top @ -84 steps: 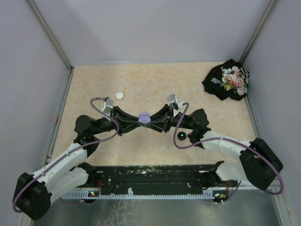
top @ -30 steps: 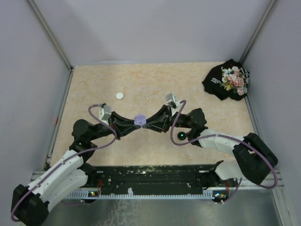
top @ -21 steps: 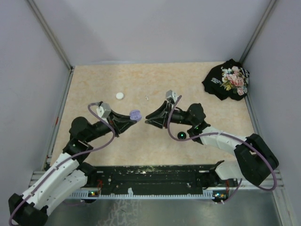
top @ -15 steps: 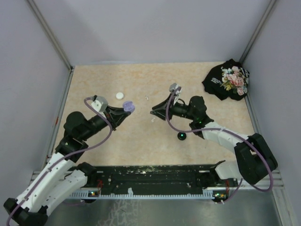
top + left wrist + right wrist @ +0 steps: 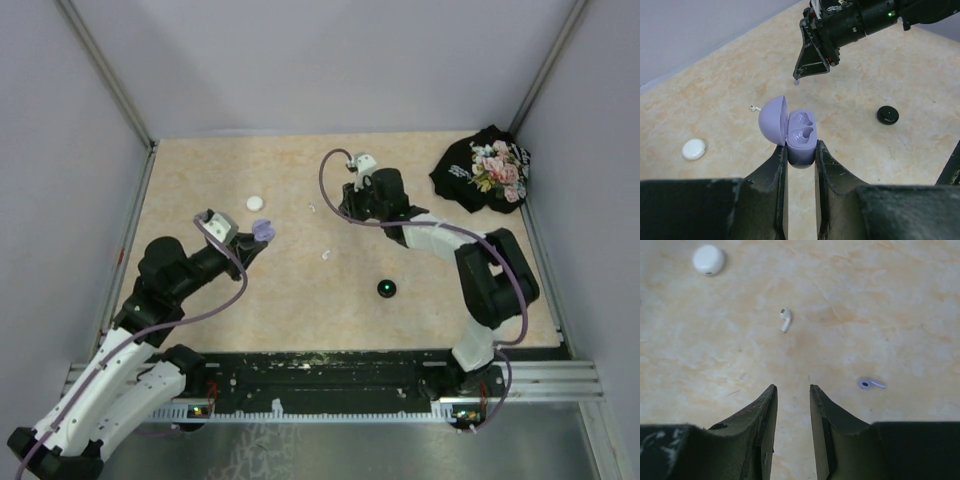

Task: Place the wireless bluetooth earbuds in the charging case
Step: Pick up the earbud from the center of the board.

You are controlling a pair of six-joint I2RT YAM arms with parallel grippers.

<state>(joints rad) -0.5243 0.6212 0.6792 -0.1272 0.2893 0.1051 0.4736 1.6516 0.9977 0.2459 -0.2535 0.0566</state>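
Lavender plastic, smooth and glossy, sits pinched between the left fingers (image 5: 785, 161). It is the lavender charging case (image 5: 801, 135), at the centre of the left wrist view. Its domed lid is hinged open toward the left of the frame, and its two moulded sockets are bare and face up. The right fingers (image 5: 814, 392) stand a little apart with nothing between them, tips low over the mottled beige desk (image 5: 900, 300).

The matching purple earbud (image 5: 870, 384) lies flat on the desk at the lower right of the right wrist view. It is off to the right of those fingers and about level with their tips, not ahead of them. Its short stem runs nearly across the frame, with the rounded head to the left. We judge the right arm much the nearer one. The pick would call for a sideways shift and a turn of the wrist, so that the fingers close across the stem.

A white earbud (image 5: 785, 319) lies straight ahead at upper centre, its stem nearly upright in the frame. By colour we take it to belong to the round white case (image 5: 709, 260) at upper left. A round black case (image 5: 386, 289) rests right of centre in the overhead view. A black floral cloth (image 5: 485, 170) is bunched at the upper right.
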